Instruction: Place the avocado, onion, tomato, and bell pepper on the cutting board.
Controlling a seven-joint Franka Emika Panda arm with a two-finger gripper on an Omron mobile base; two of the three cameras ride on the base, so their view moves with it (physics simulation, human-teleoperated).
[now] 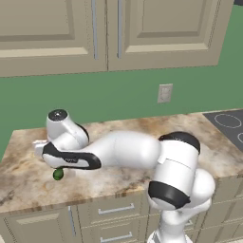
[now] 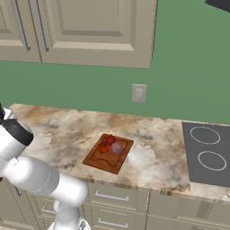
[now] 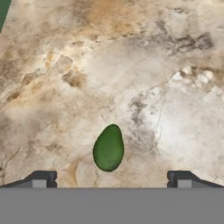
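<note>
We're over the left end of the marbled bench (image 1: pixel 28 166) here, and our arm is stretched out low across it, hand pointing down. Right beneath the hand lies the avocado (image 3: pixel 108 148), dark green and egg-shaped, resting on the stone with its narrow end away from us in the hand view. From the left base view we catch it as a small green blob (image 1: pixel 58 174) peeking out just under the hand. Our gripper (image 3: pixel 111 180) hangs above it with the jaws spread wide, one fingertip (image 3: pixel 40 179) on each side of the fruit and neither touching it; nothing is held.

Over in the right base view, well apart from the avocado, the cutting board (image 2: pixel 99 162) sits near the front edge of the bench, between us and the stovetop (image 2: pixel 209 153). On its far half we've got the onion (image 2: pixel 117 148), the tomato (image 2: pixel 104 148) just beside it, and the bell pepper (image 2: pixel 110 140) in front of the tomato, all three clustered close together.
</note>
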